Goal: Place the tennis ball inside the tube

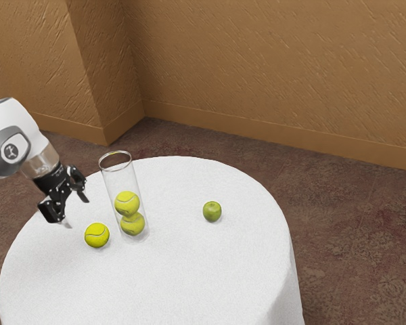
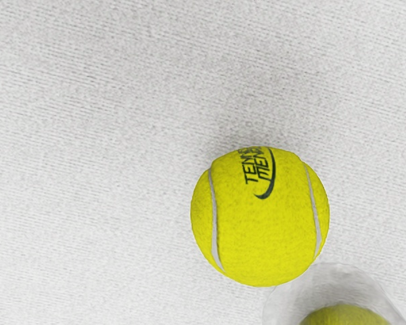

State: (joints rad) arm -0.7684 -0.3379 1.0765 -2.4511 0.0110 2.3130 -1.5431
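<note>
In a room with tan, rough-textured walls, a broad corner juts out at the exterior view's left, and a matching baseboard runs above a dark, reddish-brown patterned carpet. A round counter draped in white cloth stands on that floor. A white-and-gray robot arm reaches in from the exterior view's left, over the edge of the counter. A tall, clear tube stands upright on the cloth, its round rim facing up and two yellow-green balls stacked inside: the upper ball rests on the lower ball, which sits at the bottom. The robot's black fingers stand apart, pointing down above the counter, near the loose ball and on the side of the tube toward the arm. That loose tennis ball, bright yellow, lies on the white cloth outside the tube, just beside its base. The wrist view, looking down, shows the ball's pale curved seams and dark printed lettering with a swoosh-like stroke, along with part of the tube and a ball within it. A small green apple sits on the cloth well apart, toward the exterior view's right.
</note>
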